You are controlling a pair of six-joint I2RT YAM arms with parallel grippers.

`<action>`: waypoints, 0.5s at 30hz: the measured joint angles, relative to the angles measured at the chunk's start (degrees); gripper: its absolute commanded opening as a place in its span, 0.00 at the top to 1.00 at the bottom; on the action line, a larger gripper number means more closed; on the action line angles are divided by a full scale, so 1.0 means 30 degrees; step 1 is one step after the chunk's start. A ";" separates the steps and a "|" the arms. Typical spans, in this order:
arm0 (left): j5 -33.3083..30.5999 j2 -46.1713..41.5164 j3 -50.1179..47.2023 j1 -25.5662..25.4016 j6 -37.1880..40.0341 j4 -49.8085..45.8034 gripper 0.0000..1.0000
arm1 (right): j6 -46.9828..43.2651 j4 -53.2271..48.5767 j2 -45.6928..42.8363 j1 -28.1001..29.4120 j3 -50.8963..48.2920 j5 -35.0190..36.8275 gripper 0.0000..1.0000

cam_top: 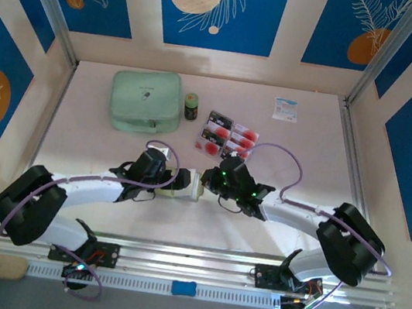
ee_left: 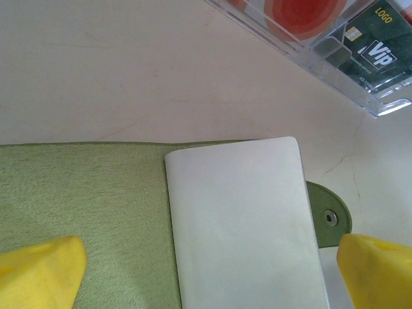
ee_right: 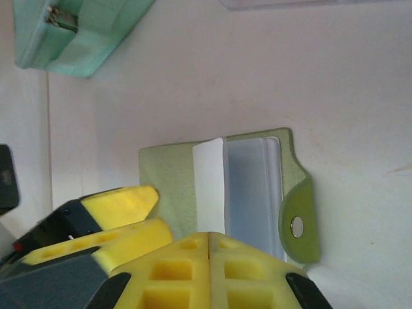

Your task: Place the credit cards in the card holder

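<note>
Right wrist: 1 card holder, 1 right claw

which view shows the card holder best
Right wrist: most of the open card holder shows, with clear sleeves and snap tab. Left wrist shows a close part: green cover, white sleeve page, tab. Top external shows a small, mostly covered bit.

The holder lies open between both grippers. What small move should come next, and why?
Probably nudge the right gripper toward the clear sleeves of the holder. It is shut, and a white sleeve page of the holder seems to stand by it, tilted, beside those sleeves. The left gripper, open, stands over the holder's flap.
</note>
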 measured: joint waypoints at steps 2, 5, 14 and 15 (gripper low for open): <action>-0.0080 -0.0073 -0.0007 0.0000 0.0000 0.0000 0.00 | 0.0007 0.0066 0.0612 0.0109 0.0233 -0.0117 1.00; -0.0270 -0.0168 -0.0036 0.0000 -0.0007 0.0007 0.00 | 0.0022 0.0182 0.1304 0.0240 0.0372 -0.0248 1.00; -0.0503 -0.0248 -0.0270 0.0000 -0.0007 0.0073 0.00 | 0.0087 0.0612 0.2732 0.0233 0.0430 -0.0430 1.00; -0.0503 -0.0248 -0.0270 0.0000 -0.0007 0.0080 0.00 | 0.0087 0.0619 0.2747 0.0219 0.0430 -0.0423 1.00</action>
